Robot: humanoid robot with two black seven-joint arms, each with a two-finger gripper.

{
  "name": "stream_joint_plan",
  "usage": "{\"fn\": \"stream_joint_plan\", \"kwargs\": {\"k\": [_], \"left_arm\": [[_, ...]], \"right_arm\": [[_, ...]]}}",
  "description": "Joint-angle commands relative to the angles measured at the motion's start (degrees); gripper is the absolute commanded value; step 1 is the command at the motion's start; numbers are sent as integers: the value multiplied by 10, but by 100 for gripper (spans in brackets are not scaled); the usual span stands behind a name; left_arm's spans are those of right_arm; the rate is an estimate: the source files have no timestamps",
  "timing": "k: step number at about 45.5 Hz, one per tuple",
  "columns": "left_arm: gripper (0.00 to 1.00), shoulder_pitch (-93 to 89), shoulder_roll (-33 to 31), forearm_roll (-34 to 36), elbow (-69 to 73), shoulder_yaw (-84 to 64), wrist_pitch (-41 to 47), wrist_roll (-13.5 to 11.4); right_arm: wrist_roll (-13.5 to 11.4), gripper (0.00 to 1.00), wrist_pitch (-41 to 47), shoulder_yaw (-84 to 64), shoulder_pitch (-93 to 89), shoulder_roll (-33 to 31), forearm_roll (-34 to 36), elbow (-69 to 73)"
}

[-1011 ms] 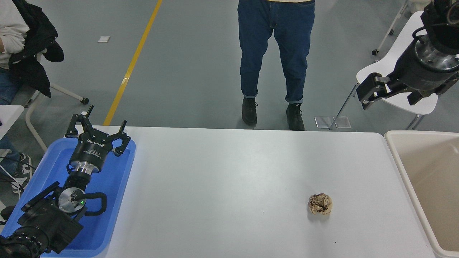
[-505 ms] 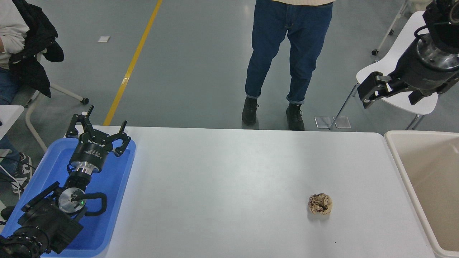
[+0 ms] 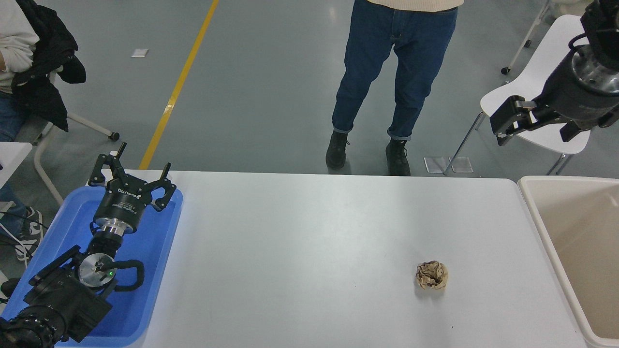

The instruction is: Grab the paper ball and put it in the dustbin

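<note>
Jaws on right gripper (image 3: 508, 126): wide open, nothing held. I see it high at far right, above dustbin (image 3: 531, 203). Paper ball (image 3: 432, 275) lies well apart, nearer me and leftward, on table (image 3: 309, 241). Roundish, no long axis. Left gripper (image 3: 131, 180) spread wide, parked over blue tray (image 3: 159, 251).

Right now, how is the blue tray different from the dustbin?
The blue tray is bright blue and shallow; the dustbin is beige and deep, with a thick cream rim. The tray lies at the table's left end, under the parked left gripper; the dustbin stands at the right end. Both are rectangular and look like plastic.
</note>
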Motion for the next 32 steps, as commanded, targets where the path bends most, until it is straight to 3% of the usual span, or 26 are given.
{"fn": "stream_joint_plan", "kwargs": {"k": [1, 13, 20, 32], "left_arm": [[100, 0, 0, 0, -1, 0, 0, 0], [100, 0, -1, 0, 0, 0, -1, 0], [100, 0, -1, 0, -1, 0, -1, 0], [100, 0, -1, 0, 0, 0, -1, 0]], "right_arm": [[0, 100, 0, -4, -8, -6, 9, 2], [0, 100, 0, 35, -98, -33, 9, 3], [0, 100, 0, 152, -240, -34, 6, -1], [0, 100, 0, 201, -344, -1, -1, -2]]}}
